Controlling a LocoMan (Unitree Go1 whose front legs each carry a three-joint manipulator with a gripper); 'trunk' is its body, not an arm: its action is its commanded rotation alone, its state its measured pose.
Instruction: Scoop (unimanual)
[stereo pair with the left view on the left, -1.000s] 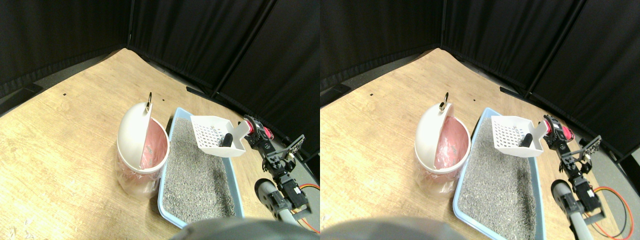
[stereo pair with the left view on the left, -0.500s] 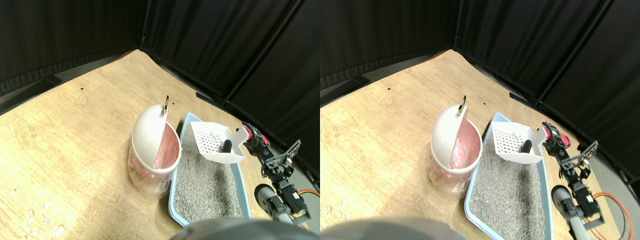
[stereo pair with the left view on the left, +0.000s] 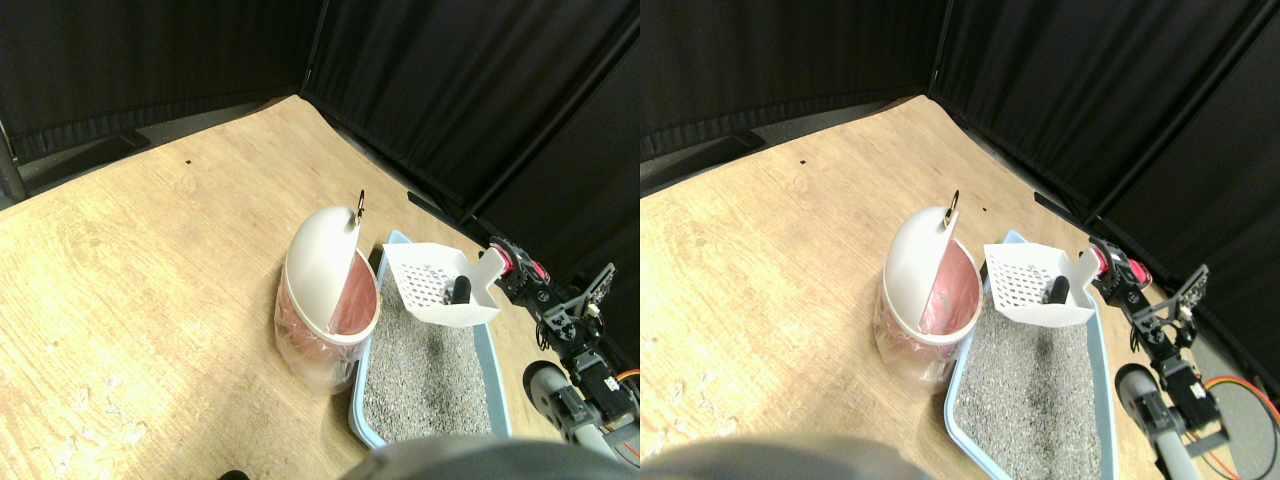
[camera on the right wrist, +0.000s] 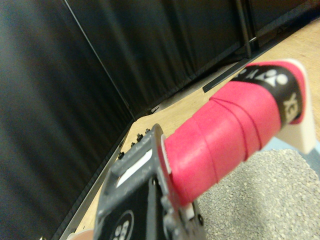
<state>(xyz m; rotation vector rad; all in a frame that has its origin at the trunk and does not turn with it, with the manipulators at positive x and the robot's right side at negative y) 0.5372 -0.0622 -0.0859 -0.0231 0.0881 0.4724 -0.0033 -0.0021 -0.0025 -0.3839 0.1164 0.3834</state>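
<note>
Stereo pair view, centre right of the left half: the white slotted scoop (stereo pair with the left view on the left: 437, 285) hangs over the far end of the blue litter tray (stereo pair with the left view on the left: 497, 352), a dark lump (stereo pair with the left view on the left: 461, 291) lying in its pan. Its rim sits close to the open, pink-lined mouth of the white bin (stereo pair with the left view on the left: 325, 290), which stands just beside the tray's left wall; a narrow gap separates scoop and bin. Grey litter (stereo pair with the left view on the left: 425, 365) fills the tray. Wooden tabletop (stereo pair with the left view on the left: 150, 260) lies open to the left; black curtains (stereo pair with the left view on the left: 480, 90) close off the back and right.

Against the earlier frames the whole picture has shifted, so the camera moved; the scoop now sits nearer the bin's mouth and further from the tray's right edge.

Wrist view: the scoop's red-wrapped handle (camera on the right wrist: 235, 130) runs out from the right gripper (stereo pair with the left view on the left: 517, 270) over the litter. The fingers clamp it.
</note>
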